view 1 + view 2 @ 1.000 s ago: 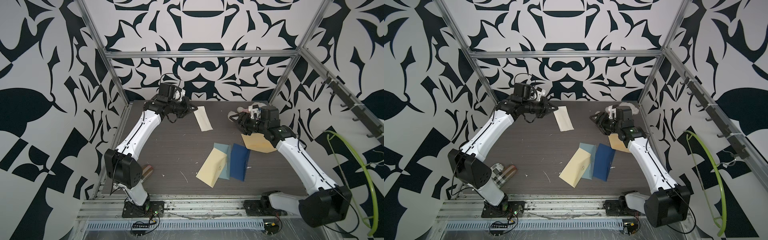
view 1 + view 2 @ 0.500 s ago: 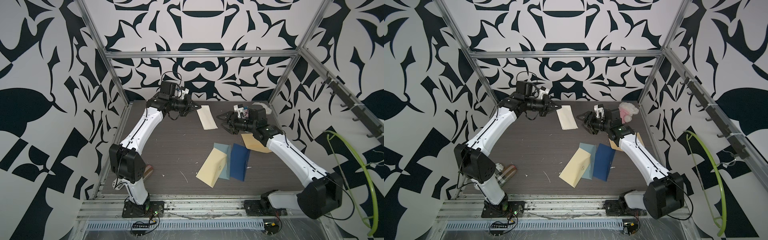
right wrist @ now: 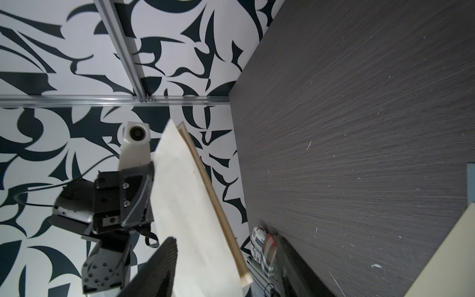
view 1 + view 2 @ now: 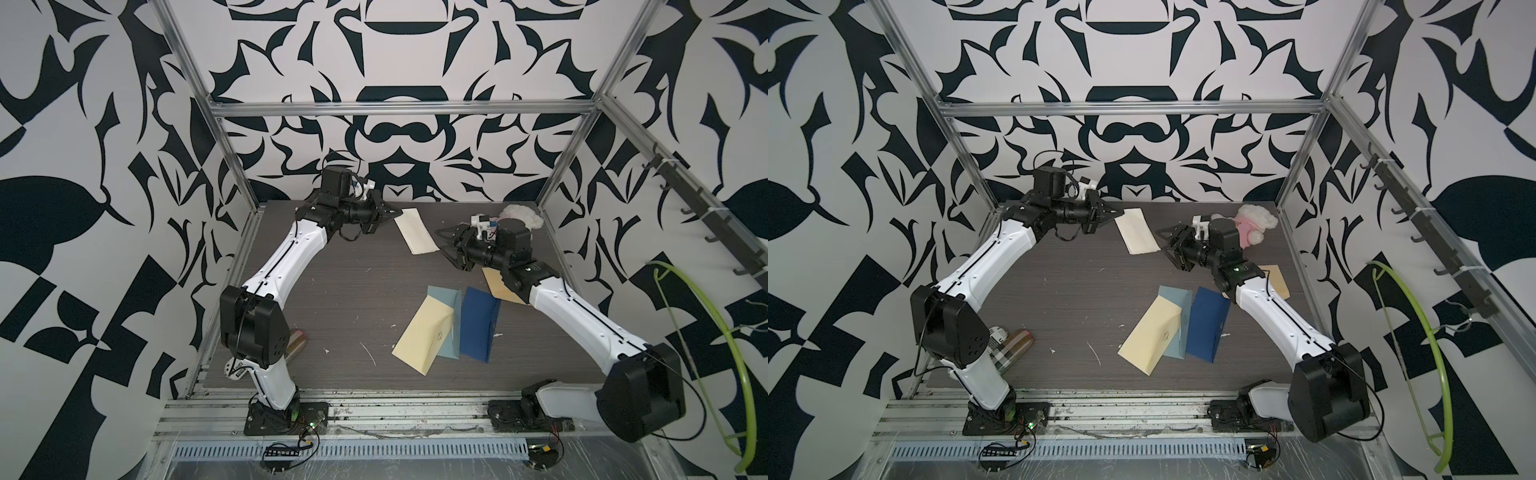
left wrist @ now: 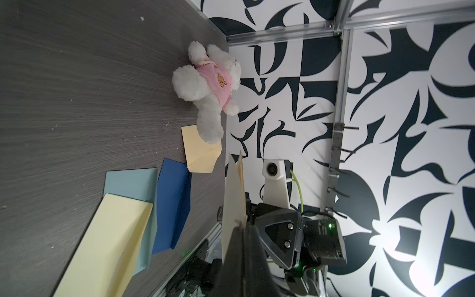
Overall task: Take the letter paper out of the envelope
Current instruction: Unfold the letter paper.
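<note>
Inspector: Largest items first.

Recorder: Dark wood-grain counter point(image 4: 332, 299). The left arm point(image 4: 286, 257) and right arm point(image 4: 582, 316) both reach toward its far end, with their wrists facing each other.

Inspector: What is lying flat?

Recorder: Three envelopes are grouped near the middle. A pale yellow envelope point(image 4: 424, 336) overlaps a light blue envelope point(image 4: 449, 295), and a dark blue envelope point(image 4: 480, 324) touches the light blue one's side. A tan envelope point(image 4: 1277, 278) lies partly hidden by the right arm. A white plush toy point(image 4: 1252, 218) in a pink top sits in the far right corner, near the tan envelope.

Inspector: And the task item?

Recorder: The cream envelope point(image 4: 415, 230) is off the counter, in the air between the two wrists.

Inspector: End effectors?

Recorder: The left end effector point(image 4: 397, 213) is clamped on one corner of the cream envelope. The right end effector point(image 4: 442, 243) stands wide, with one finger on either side of the opposite end. I cannot confirm contact there.

Inspector: Letter paper?

Recorder: I cannot tell it apart. In the right wrist view a tan strip point(image 3: 213, 195) runs along one long edge of the cream envelope. Whether it is the sheet or the flap cannot be determined.
</note>
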`<action>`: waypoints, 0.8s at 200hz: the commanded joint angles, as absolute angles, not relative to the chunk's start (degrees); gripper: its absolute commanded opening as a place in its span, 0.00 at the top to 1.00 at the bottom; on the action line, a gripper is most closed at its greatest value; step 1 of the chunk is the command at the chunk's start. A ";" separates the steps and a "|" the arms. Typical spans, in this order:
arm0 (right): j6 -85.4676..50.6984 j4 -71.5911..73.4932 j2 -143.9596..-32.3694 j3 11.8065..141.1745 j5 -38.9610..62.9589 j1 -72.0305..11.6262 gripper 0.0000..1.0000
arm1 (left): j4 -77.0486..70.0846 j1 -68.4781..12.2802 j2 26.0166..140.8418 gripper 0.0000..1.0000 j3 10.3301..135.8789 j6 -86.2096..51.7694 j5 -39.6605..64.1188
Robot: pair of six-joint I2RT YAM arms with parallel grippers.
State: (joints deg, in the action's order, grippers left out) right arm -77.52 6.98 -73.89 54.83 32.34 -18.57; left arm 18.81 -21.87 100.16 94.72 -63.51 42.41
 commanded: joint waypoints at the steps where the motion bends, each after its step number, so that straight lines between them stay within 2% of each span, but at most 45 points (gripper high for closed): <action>1: -82.46 14.68 -71.28 54.15 25.84 -19.20 0.37 | 12.61 -21.62 97.84 1.00 93.77 -68.70 40.87; 81: -85.63 14.97 -74.16 55.37 20.98 -20.91 0.41 | 11.77 -21.62 99.20 1.00 94.69 -69.39 40.95; 160: -86.77 16.26 -76.42 57.62 20.30 -21.88 0.43 | 12.26 -21.62 100.12 1.00 95.36 -69.09 41.66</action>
